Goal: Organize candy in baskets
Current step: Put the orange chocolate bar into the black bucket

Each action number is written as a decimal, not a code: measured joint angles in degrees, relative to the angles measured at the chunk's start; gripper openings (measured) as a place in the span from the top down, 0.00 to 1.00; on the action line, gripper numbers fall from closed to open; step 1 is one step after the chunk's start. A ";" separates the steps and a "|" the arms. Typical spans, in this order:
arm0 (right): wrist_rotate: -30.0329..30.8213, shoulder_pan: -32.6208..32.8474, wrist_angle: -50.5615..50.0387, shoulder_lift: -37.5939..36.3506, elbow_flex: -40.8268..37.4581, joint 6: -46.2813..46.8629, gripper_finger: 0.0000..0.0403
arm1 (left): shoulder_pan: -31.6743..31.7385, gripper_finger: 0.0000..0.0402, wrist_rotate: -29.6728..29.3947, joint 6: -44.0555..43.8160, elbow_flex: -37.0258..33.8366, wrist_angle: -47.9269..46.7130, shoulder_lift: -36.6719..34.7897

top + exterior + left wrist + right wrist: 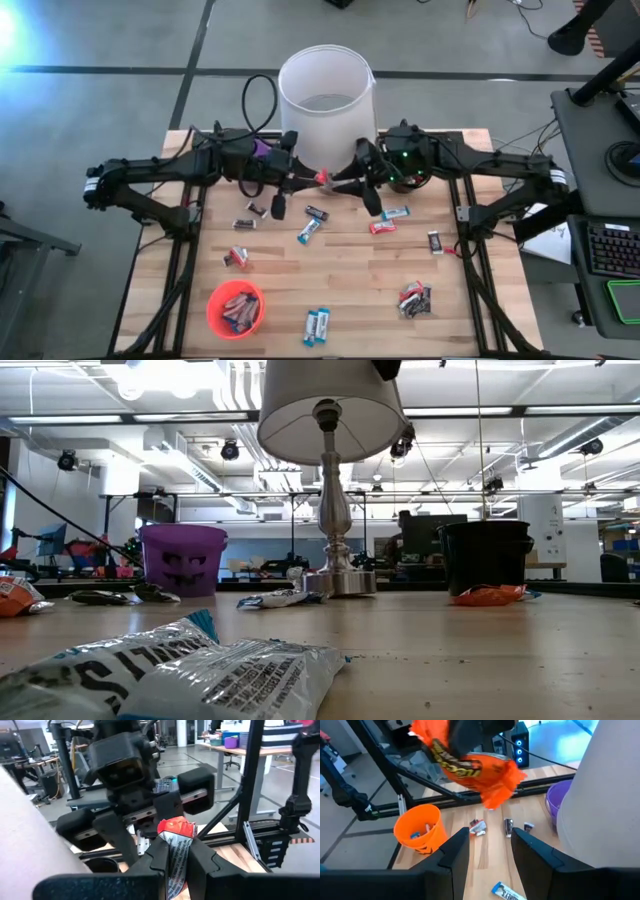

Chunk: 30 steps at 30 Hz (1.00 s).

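Observation:
My left gripper (316,181) is raised over the table's far middle, in front of the white lampshade (326,98), and is shut on an orange-red wrapped candy (324,178). My right gripper (346,184) faces it from the right, open; in the right wrist view its fingers (490,845) stand below the candy (470,765) without touching it. The orange basket (235,308) rests near the near-left corner with candy inside. The purple basket (183,558) and the black basket (485,555) stand toward the far edge. Loose candy (309,232) lies on the table. My left gripper pinches the orange-red candy between its two fingers (156,855) by one end of the wrapper (174,851). The fingers come level from the table's left. The other end (176,827) sticks out past the fingertips toward my right gripper, lifted clear of the table.
The lampshade on its metal base (338,575) stands at the far middle, just behind both grippers. Mini bars lie scattered: a pair at the near edge (318,325), a pile at near right (414,298), others at mid-left (239,258) and mid-right (396,214).

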 joint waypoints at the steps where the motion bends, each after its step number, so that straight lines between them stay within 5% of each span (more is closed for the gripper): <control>1: -0.05 0.03 -0.96 0.33 0.89 0.26 0.66 | 0.14 0.97 0.00 -0.42 0.00 0.01 -0.07; 15: -0.08 4.46 -15.99 1.27 8.26 1.48 0.66 | 1.17 0.97 1.58 -0.89 0.00 -0.79 -0.33; 30: -0.46 11.27 -14.33 1.89 8.29 0.67 0.66 | 1.16 0.97 5.88 -3.96 0.00 0.61 -0.51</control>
